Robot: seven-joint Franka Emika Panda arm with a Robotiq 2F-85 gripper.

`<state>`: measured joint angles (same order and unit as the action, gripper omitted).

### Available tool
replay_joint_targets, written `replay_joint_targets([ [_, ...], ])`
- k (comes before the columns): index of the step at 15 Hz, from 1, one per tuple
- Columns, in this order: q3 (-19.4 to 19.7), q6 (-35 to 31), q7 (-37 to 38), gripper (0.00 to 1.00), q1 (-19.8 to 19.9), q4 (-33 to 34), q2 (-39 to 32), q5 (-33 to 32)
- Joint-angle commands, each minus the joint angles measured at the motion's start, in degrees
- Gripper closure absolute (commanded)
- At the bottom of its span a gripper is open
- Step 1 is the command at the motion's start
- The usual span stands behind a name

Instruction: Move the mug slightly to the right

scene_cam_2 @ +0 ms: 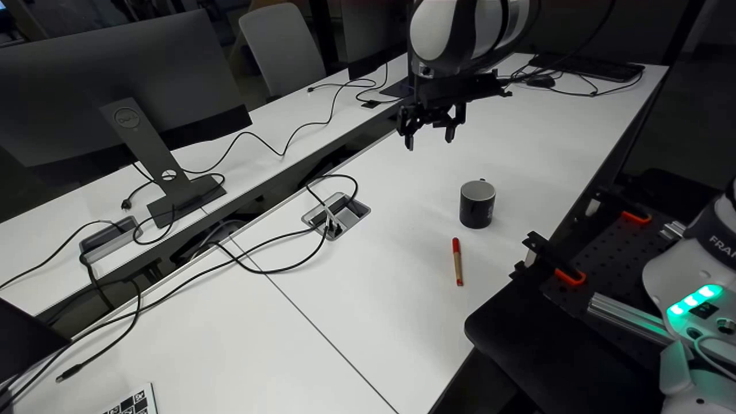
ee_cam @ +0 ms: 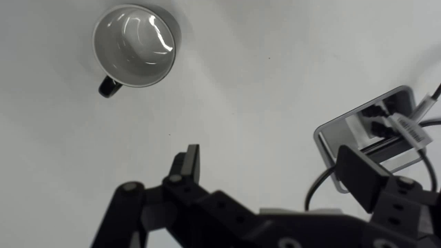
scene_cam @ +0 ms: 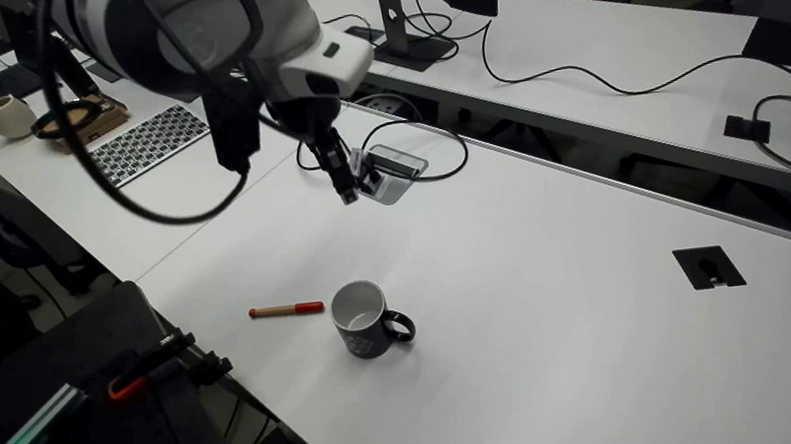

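Observation:
The dark mug (scene_cam: 367, 342) stands upright on the white table in both exterior views (scene_cam_2: 476, 213). Its inside is pale and nothing shows in it. In the wrist view the mug (ee_cam: 136, 46) is at the upper left, with its dark handle pointing down and left. My gripper (scene_cam_2: 429, 141) hangs in the air above the table, apart from the mug and toward the table's far side. In the wrist view the gripper's two fingers (ee_cam: 268, 155) are wide apart with nothing between them. The gripper (scene_cam: 354, 191) also shows side-on in an exterior view.
A red-tipped marker (scene_cam: 287, 310) lies close to the mug. A recessed socket box (scene_cam_2: 336, 215) with plugged cables is set in the table; it also shows in the wrist view (ee_cam: 344, 134). A keyboard (scene_cam: 148, 143) and pale cup (scene_cam: 9, 117) are farther off.

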<state>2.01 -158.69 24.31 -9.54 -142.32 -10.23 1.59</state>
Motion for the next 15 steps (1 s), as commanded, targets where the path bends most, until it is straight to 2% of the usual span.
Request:
replay_joint_targets([
  [1, -2.6, 9.7, 0.0, 0.00, -2.7, 3.0, 4.6, -7.3],
  [6, -8.8, 15.5, -10.7, 0.00, -2.6, 7.1, 3.5, -6.5],
  [12, -11.3, 17.0, -24.2, 0.00, -2.5, 8.5, 1.3, -9.0],
  [13, -11.1, 15.3, -20.3, 0.00, -2.5, 6.6, 2.7, -7.3],
  [15, -11.4, 15.3, -22.6, 0.00, -2.5, 6.9, 2.1, -7.8],
])
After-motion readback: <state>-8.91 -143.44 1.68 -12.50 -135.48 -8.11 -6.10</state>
